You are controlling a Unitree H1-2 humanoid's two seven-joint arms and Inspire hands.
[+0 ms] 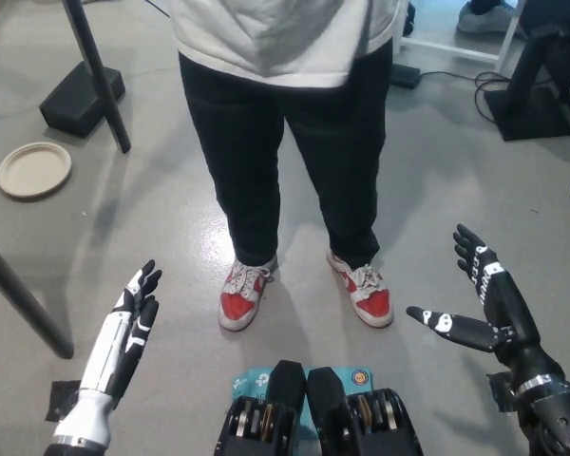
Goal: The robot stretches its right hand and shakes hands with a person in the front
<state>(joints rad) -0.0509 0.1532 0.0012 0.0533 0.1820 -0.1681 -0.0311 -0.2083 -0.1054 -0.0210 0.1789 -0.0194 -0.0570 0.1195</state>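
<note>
A person in a grey top and black trousers stands right in front of me, with red and white shoes on the grey floor. None of the person's hands shows clearly in the head view. My black right hand hangs low at the lower right, open, fingers spread, holding nothing and well apart from the person. My white left hand rests at the lower left, open with fingers straight.
A black stand leg and its black base block are at the upper left, beside a beige round plate on the floor. Dark equipment and cables stand at the upper right. A dark bar crosses the left edge.
</note>
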